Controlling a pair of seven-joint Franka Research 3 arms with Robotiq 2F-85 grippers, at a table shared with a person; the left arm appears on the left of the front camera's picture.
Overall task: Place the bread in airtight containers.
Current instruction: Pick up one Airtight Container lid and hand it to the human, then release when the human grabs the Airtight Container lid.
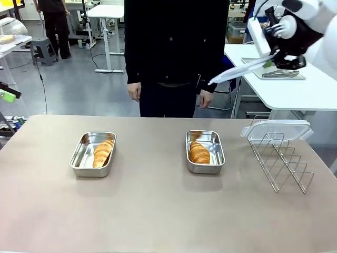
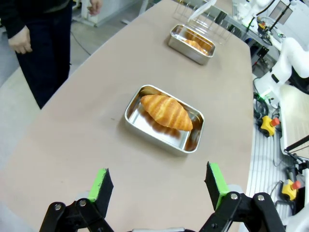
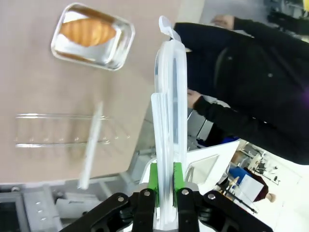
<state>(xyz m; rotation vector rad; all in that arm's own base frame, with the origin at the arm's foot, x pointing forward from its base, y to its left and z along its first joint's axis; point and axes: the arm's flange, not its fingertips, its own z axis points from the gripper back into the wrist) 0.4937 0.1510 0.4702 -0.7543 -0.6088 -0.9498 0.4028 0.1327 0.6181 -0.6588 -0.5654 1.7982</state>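
Two steel containers sit on the table, each with one piece of bread in it. The left container (image 1: 78, 164) holds a croissant (image 1: 102, 153); the right container (image 1: 217, 159) holds another croissant (image 1: 199, 153). My right gripper (image 1: 275, 59) hangs high at the far right, shut on the edge of a clear plastic lid (image 1: 237, 72) that sticks out to the left. In its wrist view the lid (image 3: 169, 106) rises edge-on from the right gripper (image 3: 164, 180). My left gripper (image 2: 159, 186) is open above the table, short of the container (image 2: 145, 126) with its croissant (image 2: 166, 111).
A wire rack (image 1: 281, 161) stands at the table's right end with a second clear lid (image 1: 276, 129) standing upright in its far end. A person in dark clothes (image 1: 174, 52) stands at the far edge, hands hanging at their sides. The table's near half is bare.
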